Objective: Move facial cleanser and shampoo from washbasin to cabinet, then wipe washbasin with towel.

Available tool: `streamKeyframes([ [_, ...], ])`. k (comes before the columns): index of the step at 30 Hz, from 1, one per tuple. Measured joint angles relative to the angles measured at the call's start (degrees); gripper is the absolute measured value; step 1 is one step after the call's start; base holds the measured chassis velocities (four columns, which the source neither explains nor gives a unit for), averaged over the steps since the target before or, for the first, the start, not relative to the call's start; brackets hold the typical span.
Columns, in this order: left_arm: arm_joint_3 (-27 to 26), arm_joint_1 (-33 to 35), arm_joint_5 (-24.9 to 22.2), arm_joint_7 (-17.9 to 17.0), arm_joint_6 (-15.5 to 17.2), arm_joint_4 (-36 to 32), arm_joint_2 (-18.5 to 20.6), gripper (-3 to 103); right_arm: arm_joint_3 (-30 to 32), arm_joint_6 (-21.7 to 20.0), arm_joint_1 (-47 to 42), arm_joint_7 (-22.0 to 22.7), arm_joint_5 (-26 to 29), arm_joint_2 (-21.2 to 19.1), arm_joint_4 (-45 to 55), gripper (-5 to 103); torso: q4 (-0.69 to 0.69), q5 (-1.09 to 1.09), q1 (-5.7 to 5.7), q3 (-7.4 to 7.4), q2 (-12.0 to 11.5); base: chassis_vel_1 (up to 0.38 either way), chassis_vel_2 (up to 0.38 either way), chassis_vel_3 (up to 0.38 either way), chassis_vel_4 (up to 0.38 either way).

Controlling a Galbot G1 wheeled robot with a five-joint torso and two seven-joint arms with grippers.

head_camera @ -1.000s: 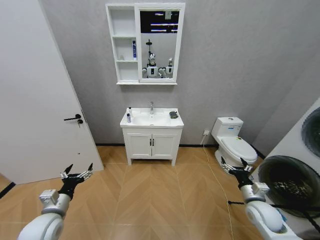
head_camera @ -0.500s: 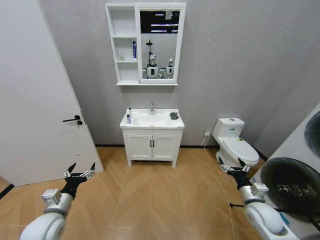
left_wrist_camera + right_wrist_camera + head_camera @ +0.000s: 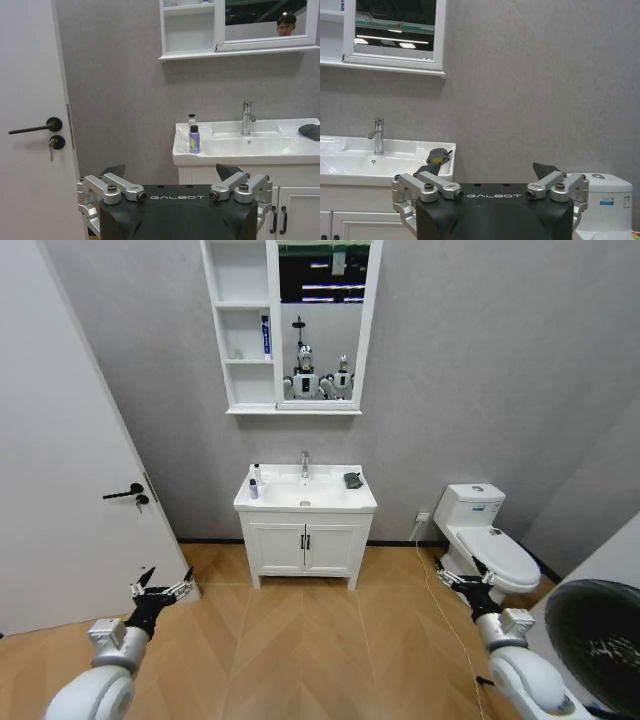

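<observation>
The white washbasin point(image 3: 305, 502) stands against the far wall with a chrome tap point(image 3: 304, 464). On its left rim stand two small bottles, a purple one point(image 3: 194, 140) and a white one point(image 3: 192, 119) behind it; I cannot tell which is the facial cleanser and which the shampoo. The dark towel point(image 3: 352, 480) lies on the right rim, also seen as the towel point(image 3: 439, 156). The white wall cabinet point(image 3: 240, 330) hangs above, beside a mirror. My left gripper point(image 3: 160, 590) and right gripper point(image 3: 462, 580) point forward at about the height of the basin top, both open and holding nothing, far from the basin.
A white door point(image 3: 70, 490) with a black handle fills the left side. A toilet point(image 3: 490, 545) stands right of the basin, and a washing machine drum point(image 3: 600, 640) is at the lower right. A blue tube point(image 3: 266, 337) sits on a cabinet shelf. Open wooden floor point(image 3: 310, 650) lies ahead.
The whole head view has shifted: the basin and cabinet look nearer and the washing machine has slid toward the right edge. Both grippers stay open in the same pose.
</observation>
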Motion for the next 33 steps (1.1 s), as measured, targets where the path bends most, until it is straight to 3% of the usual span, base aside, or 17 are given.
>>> streamKeyframes([
  [3,0.1,0.0,0.0,0.0,0.0,0.0,0.0,99,0.0,0.0,0.0,0.0,0.1,0.0,0.0,100,-0.01,-0.1,0.0,0.0,0.0,-0.191,0.194,0.204,-0.19],
  [6,0.1,0.0,0.0,0.0,0.0,0.0,0.0,99,-0.1,0.0,0.2,0.0,0.1,0.0,0.0,100,-0.03,-0.01,-0.02,-0.01,0.0,-0.217,0.18,0.205,-0.203],
  [9,0.1,0.0,0.0,0.0,0.1,0.0,0.0,99,-0.3,0.0,0.4,0.0,0.1,0.1,0.0,100,-0.02,-0.06,-0.03,-0.01,0.0,-0.191,0.212,0.199,-0.22],
  [10,0.0,0.0,0.0,0.0,0.1,0.0,0.0,99,-0.4,0.0,0.4,0.0,0.1,0.1,0.0,100,0.0,0.02,-0.03,-0.01,0.0,-0.208,0.223,0.248,-0.239],
  [13,0.0,0.0,0.0,0.0,0.1,0.0,-0.1,99,-0.4,-0.1,0.5,0.0,0.1,0.2,0.0,100,-0.01,-0.07,-0.02,-0.01,0.0,-0.236,0.238,0.242,-0.239],
  [18,0.1,0.1,0.1,0.0,0.1,0.0,-0.1,99,-0.5,-0.1,0.4,-0.1,-0.2,0.1,-0.2,100,-0.02,0.01,0.0,0.0,0.0,-0.282,0.257,0.273,-0.272],
  [19,0.1,0.1,0.1,0.0,0.1,0.0,-0.2,99,-0.5,0.0,0.3,-0.1,-0.3,0.1,-0.2,100,-0.01,-0.07,-0.01,0.0,0.0,-0.262,0.283,0.289,-0.269],
  [33,0.5,-0.1,0.4,0.0,0.1,0.3,-0.5,99,-1.1,1.1,-0.4,-1.9,-2.0,0.2,0.1,100,-0.02,-0.06,-0.01,0.0,0.0,-0.224,0.226,0.226,-0.232],
])
